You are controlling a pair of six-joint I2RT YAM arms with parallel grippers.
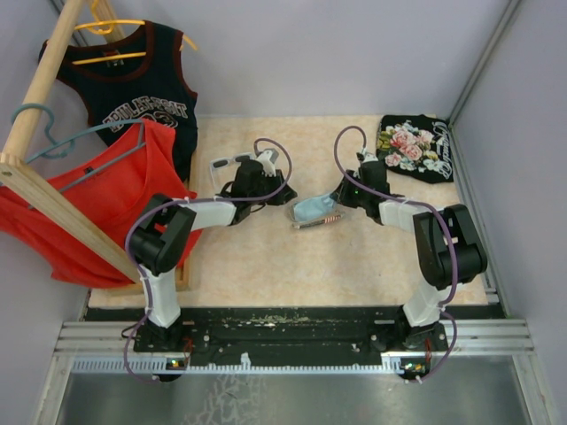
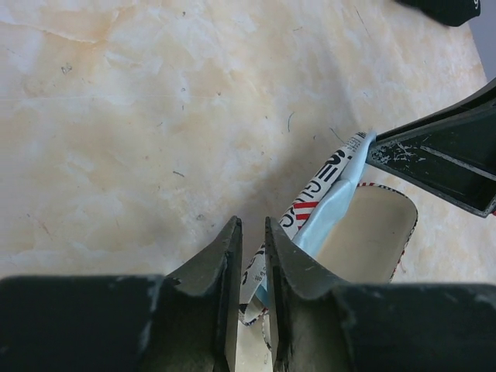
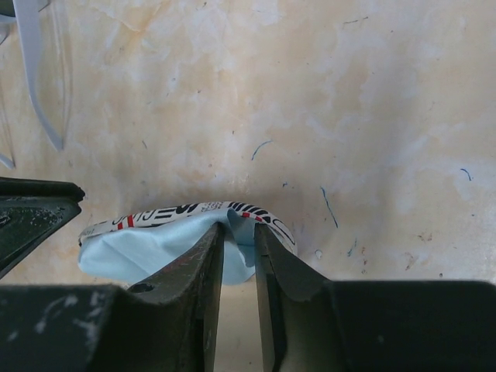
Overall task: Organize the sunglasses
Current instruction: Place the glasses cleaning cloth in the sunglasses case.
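The sunglasses lie behind my left arm as a white frame, and their thin white arms show at the top left of the right wrist view. The flag-print case lies between both grippers with the light-blue cloth in its mouth. My left gripper stands slightly open, clear of the case rim, with the cloth just beyond. My right gripper is slightly open too, with the cloth and case rim loose between its jaws.
A black floral garment lies at the back right. A wooden rack on the left carries a red shirt and a black jersey. Walls close in the table on three sides.
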